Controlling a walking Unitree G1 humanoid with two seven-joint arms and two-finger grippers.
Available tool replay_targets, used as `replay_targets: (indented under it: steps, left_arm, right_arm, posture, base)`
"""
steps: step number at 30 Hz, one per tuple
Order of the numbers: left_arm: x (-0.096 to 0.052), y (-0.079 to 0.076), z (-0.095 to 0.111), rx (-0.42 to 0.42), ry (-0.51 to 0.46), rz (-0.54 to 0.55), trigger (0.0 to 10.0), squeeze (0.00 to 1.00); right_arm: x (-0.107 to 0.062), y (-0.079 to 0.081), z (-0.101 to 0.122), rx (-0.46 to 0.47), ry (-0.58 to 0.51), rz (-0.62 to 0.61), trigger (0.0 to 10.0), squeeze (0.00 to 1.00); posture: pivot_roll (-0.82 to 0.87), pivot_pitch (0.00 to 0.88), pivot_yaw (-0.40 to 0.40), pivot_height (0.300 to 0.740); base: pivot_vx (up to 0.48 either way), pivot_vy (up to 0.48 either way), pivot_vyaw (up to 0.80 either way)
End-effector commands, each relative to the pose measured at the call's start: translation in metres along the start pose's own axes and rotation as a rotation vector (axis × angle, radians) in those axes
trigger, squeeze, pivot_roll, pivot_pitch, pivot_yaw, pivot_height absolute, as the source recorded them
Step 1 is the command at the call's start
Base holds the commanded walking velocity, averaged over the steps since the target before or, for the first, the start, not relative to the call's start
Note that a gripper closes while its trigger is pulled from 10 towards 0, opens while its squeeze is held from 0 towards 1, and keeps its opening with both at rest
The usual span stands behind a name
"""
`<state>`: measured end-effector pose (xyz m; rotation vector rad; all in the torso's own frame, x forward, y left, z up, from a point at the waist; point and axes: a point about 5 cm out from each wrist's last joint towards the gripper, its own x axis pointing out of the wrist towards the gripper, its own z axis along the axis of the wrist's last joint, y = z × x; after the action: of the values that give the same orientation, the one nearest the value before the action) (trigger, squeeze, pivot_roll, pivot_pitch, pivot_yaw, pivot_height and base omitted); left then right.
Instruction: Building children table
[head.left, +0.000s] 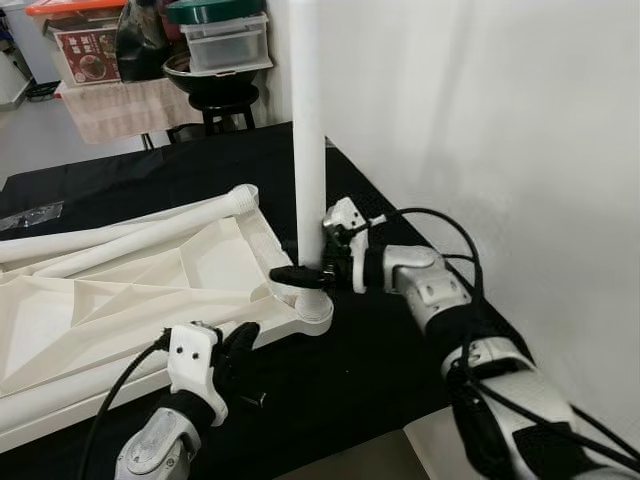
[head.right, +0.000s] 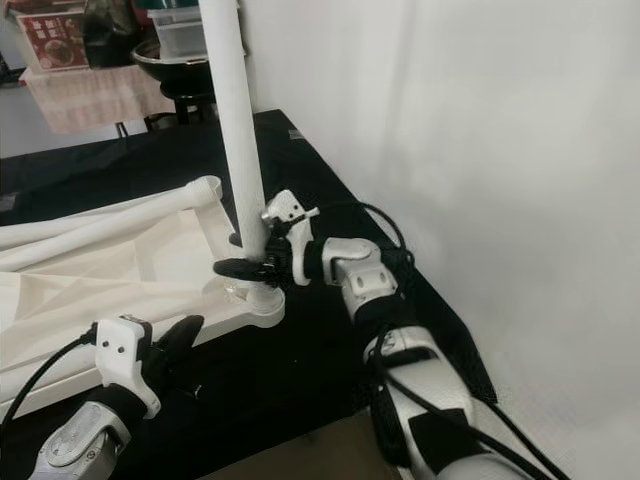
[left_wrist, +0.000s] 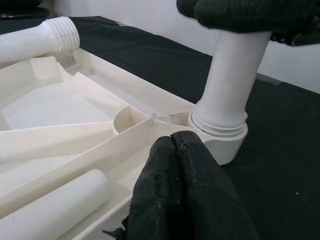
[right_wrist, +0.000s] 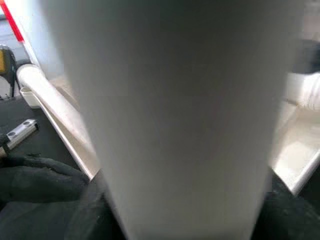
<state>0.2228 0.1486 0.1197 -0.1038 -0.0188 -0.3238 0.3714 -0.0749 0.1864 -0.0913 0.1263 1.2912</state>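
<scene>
Take the corner socket (head.left: 305, 300) of the white plastic tabletop (head.left: 150, 290) as the landmark; the tabletop lies upside down, ribs showing, on the black table (head.left: 350, 370).

To the left of the socket, beyond the ribbed panel, loose legs (head.left: 130, 235) lie along the tabletop's far edge, one with its threaded end pointing toward the right. Just short of the socket, by the near rim, the left gripper (head.left: 240, 345) hovers with its jaws closed together and nothing between them; it looks ready to stop the panel turning.

Rising straight out of the socket is the upright leg (head.left: 308, 130), its base collar seated at the socket's mouth. Directly right of it, the right gripper (head.left: 300, 272) has its jaws clenched around the leg just above the collar.

The parts look like hollow moulded plastic: light, stiff and smooth. That smoothness is the likely trouble, since a round tube can slip within the jaws when twisted. Holding low, near the thread, seems the sound place, as it keeps the tall leg from levering sideways, while the flat rim offers the better spot to steady the tabletop.
</scene>
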Motion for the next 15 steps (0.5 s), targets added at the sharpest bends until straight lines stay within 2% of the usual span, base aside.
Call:
replay_targets:
  steps: [1, 7, 8, 9, 10, 11, 12, 13, 14, 15]
  left_arm:
    - [0.000, 0.000, -0.003, 0.006, 0.014, 0.005, 10.0, 0.00]
    - [0.000, -0.001, -0.004, 0.006, 0.013, 0.006, 10.0, 0.00]
    - [0.000, -0.002, -0.003, 0.005, 0.013, 0.005, 10.0, 0.00]
    - [-0.001, -0.002, -0.003, 0.005, 0.011, 0.006, 10.0, 0.00]
    - [-0.001, -0.002, -0.003, 0.005, 0.011, 0.006, 10.0, 0.00]
    - [-0.001, -0.002, -0.003, 0.005, 0.010, 0.007, 10.0, 0.00]
    - [-0.002, -0.002, -0.002, 0.005, 0.008, 0.009, 10.0, 0.00]
    - [-0.002, -0.002, -0.002, 0.005, 0.008, 0.009, 10.0, 0.00]
    - [-0.002, -0.001, -0.002, 0.005, 0.006, 0.011, 10.0, 0.00]
    - [-0.002, -0.001, -0.002, 0.005, 0.006, 0.011, 10.0, 0.00]
  right_arm:
    - [0.006, 0.003, -0.001, 0.030, -0.002, 0.041, 0.0, 0.00]
    - [0.002, 0.002, -0.011, 0.024, 0.005, 0.001, 0.0, 0.00]
    - [0.000, -0.001, -0.016, 0.025, 0.003, -0.080, 0.0, 0.00]
    - [-0.001, -0.002, -0.025, 0.030, -0.002, -0.215, 0.0, 0.00]
    - [-0.001, -0.002, -0.025, 0.030, -0.002, -0.215, 0.0, 0.00]
    - [-0.001, -0.002, -0.031, 0.036, -0.006, -0.307, 0.0, 0.00]
    - [-0.003, -0.002, -0.039, 0.034, -0.005, -0.568, 0.0, 0.00]
    - [-0.003, -0.002, -0.039, 0.034, -0.005, -0.568, 0.0, 0.00]
    - [-0.005, 0.008, -0.049, 0.078, -0.006, -0.767, 0.0, 0.00]
    - [-0.005, 0.008, -0.049, 0.078, -0.006, -0.767, 0.0, 0.00]
  posture:
    - [0.01, 0.016, 0.006, 0.740]
    - [0.01, 0.018, 0.006, 0.740]
    - [0.02, 0.021, -0.008, 0.740]
    - [0.02, 0.021, -0.008, 0.740]
    - [0.02, 0.021, -0.008, 0.740]
    - [0.01, 0.025, -0.015, 0.740]
    - [0.00, 0.037, -0.013, 0.740]
    - [0.00, 0.037, -0.013, 0.740]
    - [0.00, 0.037, -0.013, 0.740]
    - [0.00, 0.037, -0.013, 0.740]
  base:
    - [0.000, 0.000, 0.00]
    - [0.000, 0.000, 0.00]
    - [0.000, 0.000, 0.00]
    - [0.000, 0.000, 0.00]
    - [0.000, 0.000, 0.00]
    - [0.000, 0.000, 0.00]
    - [0.000, 0.000, 0.00]
    - [0.000, 0.000, 0.00]
    - [0.000, 0.000, 0.00]
    - [0.000, 0.000, 0.00]
